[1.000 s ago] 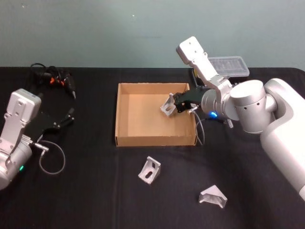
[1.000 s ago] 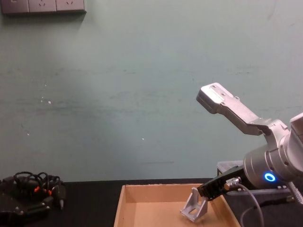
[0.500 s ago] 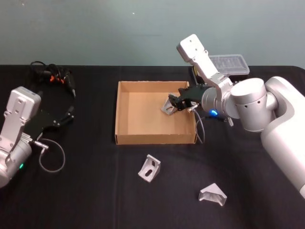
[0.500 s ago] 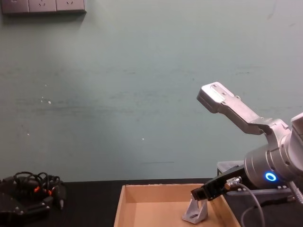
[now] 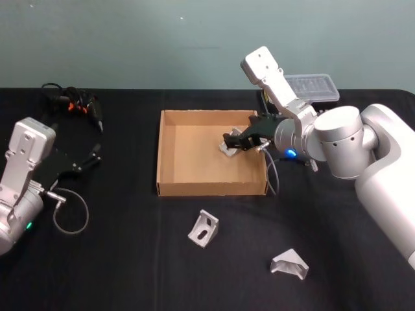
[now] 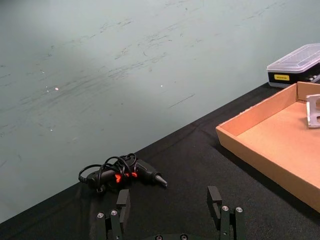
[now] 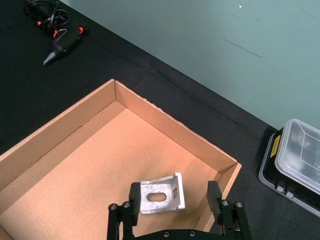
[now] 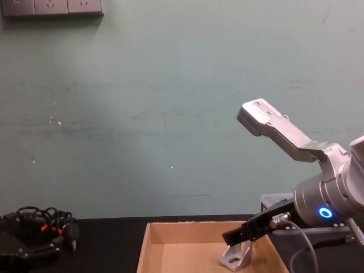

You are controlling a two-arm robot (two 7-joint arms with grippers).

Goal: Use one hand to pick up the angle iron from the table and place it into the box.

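- Box (image 5: 159, 155): tan cardboard, shallow, rectangular, with low matte walls, set on the flat matte black table (image 5: 130, 272).
- Angle iron (image 5: 227, 148): bright silver-grey metal, L-shaped, with a slotted face and side ribs. Inside the box, resting on the right half of its floor.
- Right gripper (image 5: 232, 140): black, two-fingered, on a thick silver-grey arm. Reaching in over the box's right wall, released, with fingers spread on either side of the angle iron.
- Left gripper (image 5: 95, 156): black, fingers parted, holding nothing, well left of the box.
- Second bracket (image 5: 203, 230) and third bracket (image 5: 290, 266): same metal, on the table in front of the box.
- Against one second earlier: angle iron then tilted and lifted off the box floor in clenched right fingers, now set down and let go.
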